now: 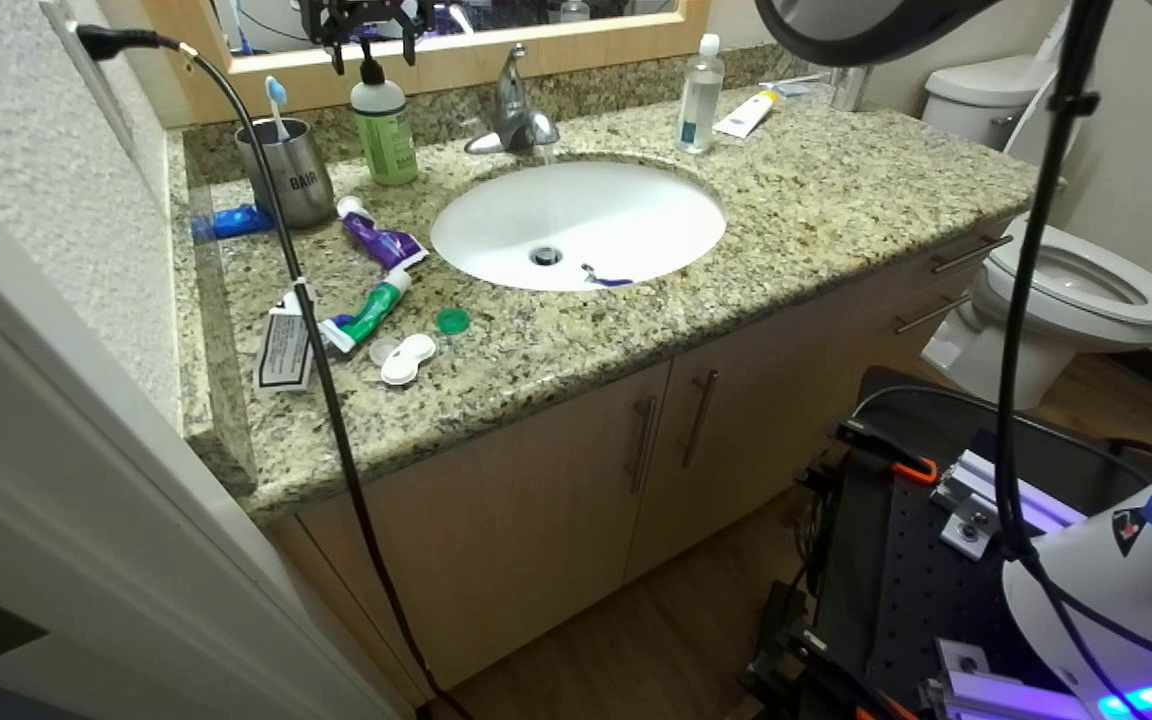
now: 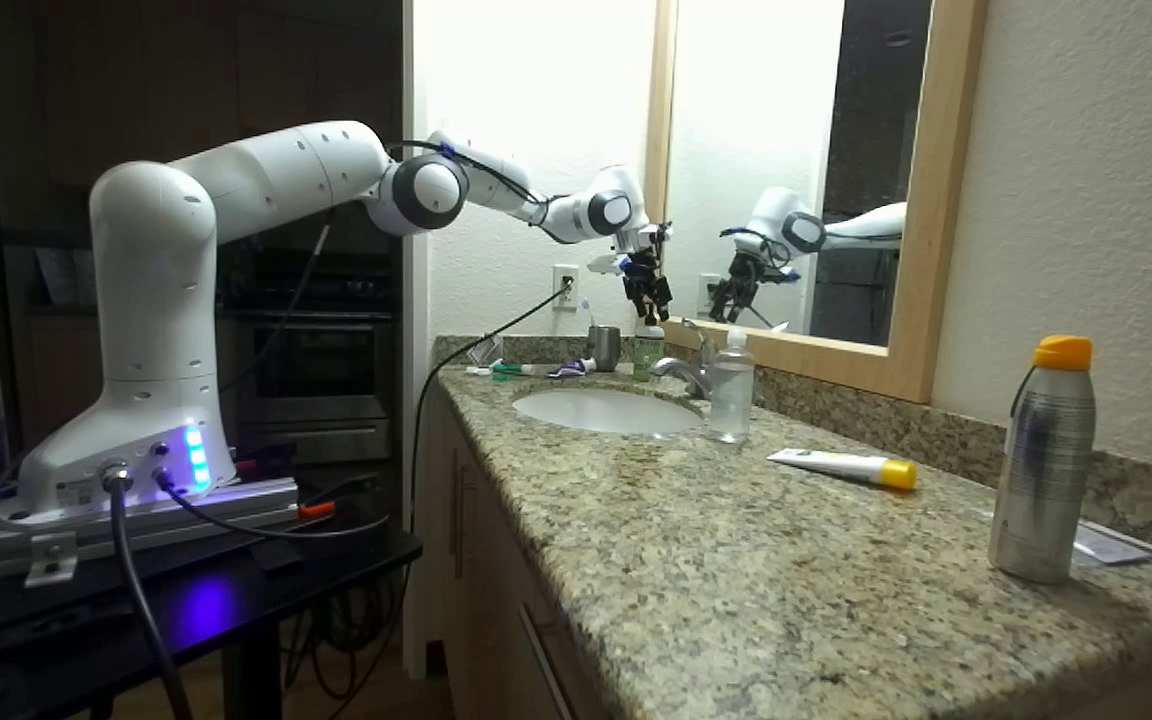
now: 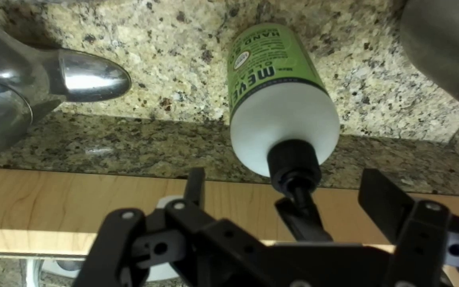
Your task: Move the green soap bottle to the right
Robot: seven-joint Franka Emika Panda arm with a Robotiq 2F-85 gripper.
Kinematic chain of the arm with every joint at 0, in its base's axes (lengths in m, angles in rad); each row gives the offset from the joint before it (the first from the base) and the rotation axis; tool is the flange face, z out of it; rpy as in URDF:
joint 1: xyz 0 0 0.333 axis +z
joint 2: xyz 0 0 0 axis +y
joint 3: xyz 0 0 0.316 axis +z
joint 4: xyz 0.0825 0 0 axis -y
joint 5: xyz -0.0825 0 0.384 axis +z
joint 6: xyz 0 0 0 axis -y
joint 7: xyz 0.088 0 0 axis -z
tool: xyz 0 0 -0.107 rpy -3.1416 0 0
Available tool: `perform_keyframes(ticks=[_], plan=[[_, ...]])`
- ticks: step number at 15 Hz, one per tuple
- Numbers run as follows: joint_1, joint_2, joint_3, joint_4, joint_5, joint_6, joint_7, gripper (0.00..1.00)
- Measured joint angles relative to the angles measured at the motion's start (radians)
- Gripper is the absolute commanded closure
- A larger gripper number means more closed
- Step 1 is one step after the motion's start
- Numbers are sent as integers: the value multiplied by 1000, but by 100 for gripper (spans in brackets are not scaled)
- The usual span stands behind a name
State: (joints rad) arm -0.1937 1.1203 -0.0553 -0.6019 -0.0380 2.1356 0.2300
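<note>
The green soap bottle (image 1: 388, 140) stands upright on the granite counter, between the dark grey cup and the faucet. It has a white shoulder and a black pump top. It also shows small behind the sink in an exterior view (image 2: 648, 352) and large in the wrist view (image 3: 276, 71). My gripper (image 1: 374, 62) is open above the bottle, pointing down, with its fingers on either side of the pump top. In the wrist view the gripper (image 3: 283, 179) shows gaps between both fingers and the pump. The end of the pump is hidden behind the gripper's body.
A cup with a toothbrush (image 1: 298, 185) stands beside the bottle; the faucet (image 1: 514, 115) and sink (image 1: 576, 190) are on its other side. A transparent bottle (image 1: 701, 100) stands past the sink. Tubes (image 1: 381, 240) lie in front. The mirror frame (image 1: 536, 62) is close behind. A black cable (image 1: 336, 400) hangs across.
</note>
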Motion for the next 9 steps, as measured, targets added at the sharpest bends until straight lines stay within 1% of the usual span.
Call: perform_keyframes(ticks=[1, 2, 3, 6, 7, 8, 9], plan=[[1, 0, 0, 0, 0, 0, 0, 40], [1, 0, 0, 0, 0, 0, 0, 46], [1, 0, 0, 0, 0, 0, 0, 54], [-2, 0, 0, 0, 1, 0, 0, 73], [-2, 0, 0, 1, 1, 0, 0, 82], [-2, 0, 0, 1, 1, 0, 0, 88], [-2, 0, 0, 1, 1, 0, 0, 95]])
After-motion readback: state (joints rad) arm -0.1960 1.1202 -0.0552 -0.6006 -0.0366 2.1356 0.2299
